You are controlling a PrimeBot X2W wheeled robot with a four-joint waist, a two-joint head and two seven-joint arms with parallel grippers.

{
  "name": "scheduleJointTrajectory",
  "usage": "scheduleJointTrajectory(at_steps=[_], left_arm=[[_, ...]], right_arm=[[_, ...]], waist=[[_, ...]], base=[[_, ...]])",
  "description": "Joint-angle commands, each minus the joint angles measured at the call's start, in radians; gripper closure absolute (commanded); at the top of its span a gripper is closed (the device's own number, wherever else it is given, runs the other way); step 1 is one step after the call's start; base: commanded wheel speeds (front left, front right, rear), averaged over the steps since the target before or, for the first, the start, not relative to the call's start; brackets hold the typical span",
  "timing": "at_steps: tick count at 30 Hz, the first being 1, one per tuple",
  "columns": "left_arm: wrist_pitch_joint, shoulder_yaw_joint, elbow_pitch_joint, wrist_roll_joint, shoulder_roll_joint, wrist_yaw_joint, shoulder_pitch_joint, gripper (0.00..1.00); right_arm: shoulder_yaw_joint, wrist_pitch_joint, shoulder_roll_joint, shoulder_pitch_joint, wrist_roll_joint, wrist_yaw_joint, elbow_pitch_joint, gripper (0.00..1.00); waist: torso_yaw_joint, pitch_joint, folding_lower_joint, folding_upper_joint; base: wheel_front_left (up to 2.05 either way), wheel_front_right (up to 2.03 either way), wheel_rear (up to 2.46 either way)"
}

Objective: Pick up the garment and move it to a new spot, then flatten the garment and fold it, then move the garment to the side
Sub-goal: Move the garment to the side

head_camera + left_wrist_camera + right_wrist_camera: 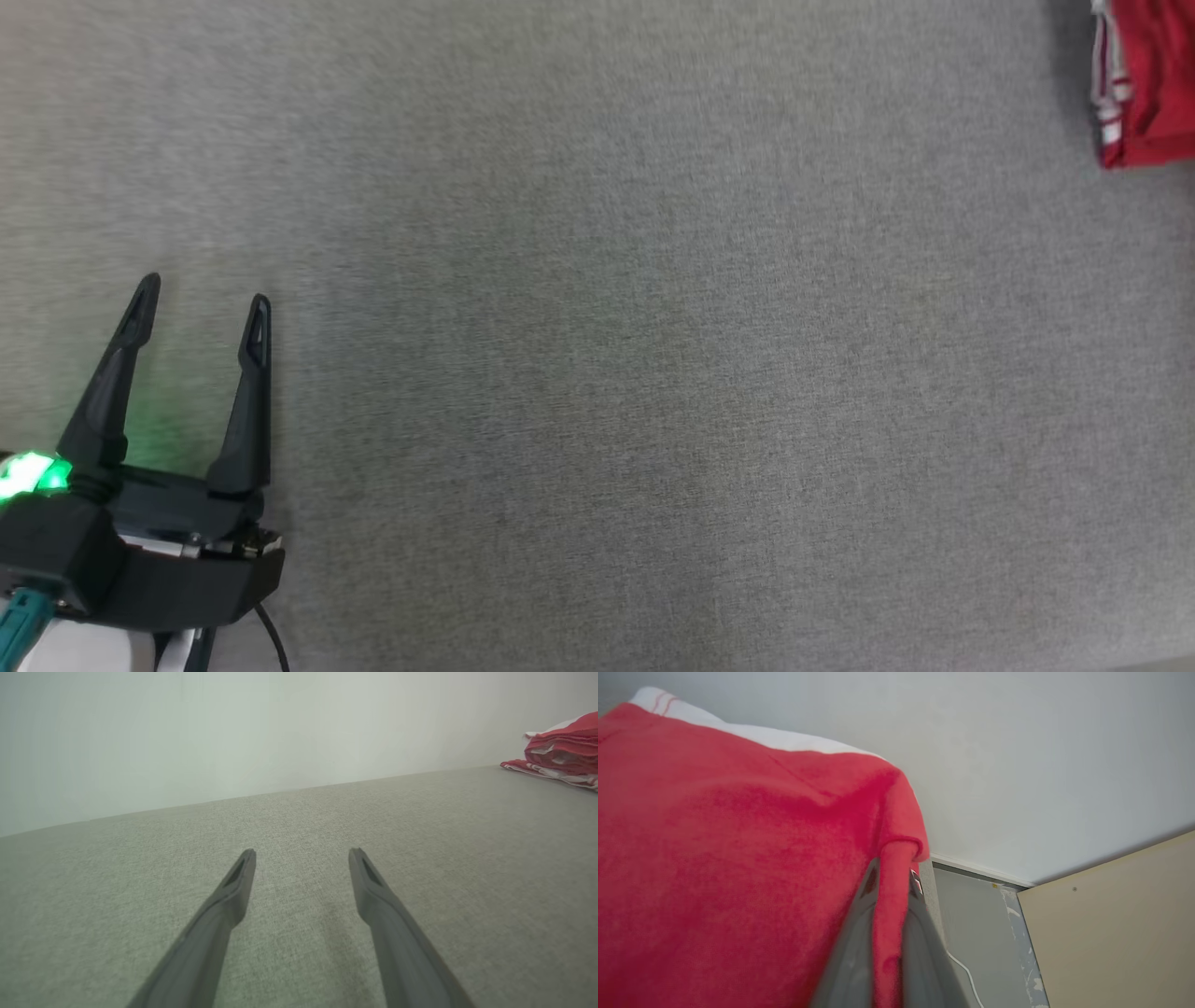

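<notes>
head view: left tool sits low left over the grey tabletop, fingers spread wide, empty. the red garment with white trim lies at the far right corner, cut by the frame edge and well apart from that tool.

left wrist view: wide, empty fingers again. the garment rests on the tabletop in layers at the far right.

right wrist view: right tool is closed narrow on a fold at the garment's edge. cloth crowds the lens, so fold quality is hard to judge.

assessment: the layered look suggests the final move to the side is in hand. the next move calls for settling the garment flat, then parting the fingers without dragging a layer.
</notes>
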Motion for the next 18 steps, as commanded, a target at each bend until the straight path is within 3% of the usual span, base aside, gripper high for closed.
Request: scheduleJointTrajectory(at_steps=[1, 11, 12, 15, 18], left_arm=[[-0.003, 0.000, -0.005, 0.010, 0.006, 0.002, -0.014, 0.00], [-0.003, 0.001, -0.026, 0.010, 0.010, 0.002, -0.017, 0.00], [-0.003, 0.004, -0.027, 0.011, 0.008, 0.002, -0.018, 0.00], [-0.003, 0.009, -0.020, 0.014, -0.001, 0.002, -0.015, 0.00], [-0.003, 0.015, -0.006, 0.016, -0.012, 0.002, -0.003, 0.00]], right_arm=[[-0.002, -0.002, -0.001, -0.012, -0.012, -0.003, -0.007, 1.00], [-0.057, 0.033, -0.012, -0.028, -0.131, -0.003, -0.025, 1.00], [-0.063, 0.037, -0.010, -0.026, -0.136, -0.003, -0.026, 0.95], [-0.082, 0.038, 0.003, -0.019, -0.143, -0.003, -0.019, 0.00], [-0.101, 0.015, 0.020, -0.010, -0.157, -0.003, -0.013, 0.00]], waist=[[-0.025, 0.037, -0.0001, -0.0002], [-0.013, 0.058, -0.0001, -0.0002], [-0.012, 0.057, -0.0001, -0.0002], [-0.011, 0.048, -0.0001, -0.0002], [-0.011, 0.021, -0.0001, -0.0002]], base=[[0.00, 0.00, 0.00], [0.00, 0.00, 0.00], [0.00, 0.00, 0.00], [0.00, 0.00, 0.00], [0.00, 0.00, 0.00]])
